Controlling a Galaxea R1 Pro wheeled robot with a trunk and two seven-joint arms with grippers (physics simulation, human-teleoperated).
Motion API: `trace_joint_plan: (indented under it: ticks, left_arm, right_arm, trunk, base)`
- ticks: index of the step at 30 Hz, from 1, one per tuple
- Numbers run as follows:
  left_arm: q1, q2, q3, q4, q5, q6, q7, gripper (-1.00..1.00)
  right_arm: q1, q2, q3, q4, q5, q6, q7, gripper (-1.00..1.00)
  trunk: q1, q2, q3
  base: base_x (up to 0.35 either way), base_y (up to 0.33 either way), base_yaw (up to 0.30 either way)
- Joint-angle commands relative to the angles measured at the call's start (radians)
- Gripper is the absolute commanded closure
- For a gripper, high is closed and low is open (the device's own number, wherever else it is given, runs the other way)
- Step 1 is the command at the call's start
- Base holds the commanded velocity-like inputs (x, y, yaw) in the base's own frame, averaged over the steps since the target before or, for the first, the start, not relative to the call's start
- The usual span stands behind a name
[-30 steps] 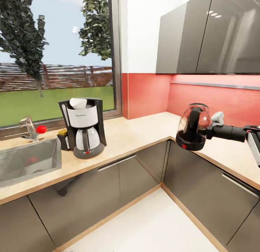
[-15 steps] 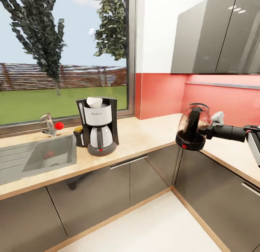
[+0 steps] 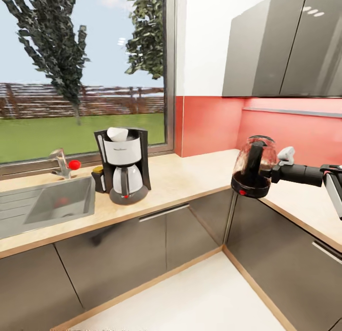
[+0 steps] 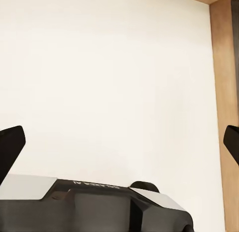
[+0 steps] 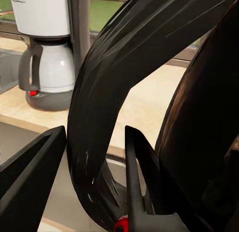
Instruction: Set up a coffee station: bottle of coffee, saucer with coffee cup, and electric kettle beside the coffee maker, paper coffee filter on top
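The right arm (image 3: pixel 304 174) reaches in level from the right side of the head view, and the right gripper (image 5: pixel 94 157) has its two fingers clamped on the black handle of the electric kettle (image 3: pixel 254 167), holding it upright in the air. The left gripper (image 4: pixel 119 142) points down at the floor, its fingers spread wide apart with nothing between them.

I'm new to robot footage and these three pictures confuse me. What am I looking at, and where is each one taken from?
It is a simulated kitchen. The head camera looks over the kitchen countertop, where the coffee maker stands with the paper coffee filter on top and the bottle of coffee beside it. The right gripper, seen close by its wrist camera, holds the electric kettle by its handle, in the air. The left gripper is open over pale floor.
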Motion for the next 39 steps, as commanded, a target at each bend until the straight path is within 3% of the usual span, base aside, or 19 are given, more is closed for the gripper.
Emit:
trace_joint_plan:
  ticks: [1,28,39]
  left_arm:
    - [-0.001,0.0,0.002,0.002,-0.003,-0.005,-0.003,-1.0]
    - [-0.001,0.0,0.002,0.002,-0.003,-0.006,-0.003,-1.0]
    - [-0.001,0.0,0.002,0.002,-0.003,-0.006,0.019,-1.0]
  right_arm:
    - [-0.001,-0.001,0.0,0.0,-0.01,0.007,0.001,1.0]
    - [-0.001,0.0,0.0,0.0,-0.01,0.007,0.001,1.0]
    - [-0.001,0.001,0.0,0.001,-0.01,0.007,0.001,1.0]
  trunk:
    - [0.0,-0.001,-0.001]
    - [0.0,-0.001,-0.001]
    - [0.0,-0.001,-0.001]
  base:
    - [0.0,-0.121,0.192]
    - [0.0,-0.012,0.265]
    - [0.0,-0.271,0.046]
